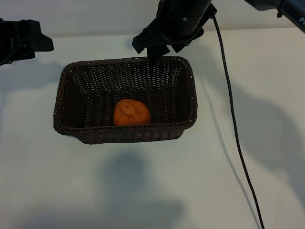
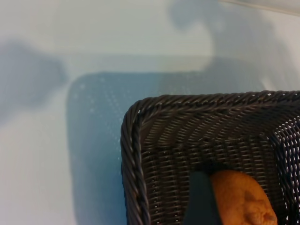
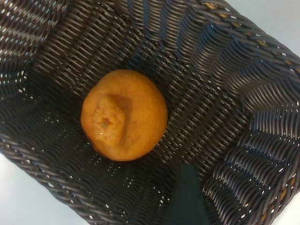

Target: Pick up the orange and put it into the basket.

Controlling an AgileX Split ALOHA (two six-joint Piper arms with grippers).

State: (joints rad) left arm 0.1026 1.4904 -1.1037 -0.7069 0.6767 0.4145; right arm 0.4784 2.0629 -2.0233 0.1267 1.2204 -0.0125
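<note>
White tabletop [image 1: 267, 143] fills the exterior view, shadows pooling across it. Centre frame sits the basket [image 1: 66, 95], dark wicker, and the orange [image 1: 131, 112] rests on its floor near the lower wall, stem nub up. Above the basket's upper rim hangs the right gripper [image 1: 155, 47], jaws apart, holding nothing. Upper left, at the frame's edge, the left gripper [image 1: 28, 43] sits clear of the basket, fingers spread too.

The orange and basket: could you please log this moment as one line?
orange: on basket floor, free | basket: on table | right gripper: open, above far rim, empty | left gripper: open, off to basket's left side, empty
</note>
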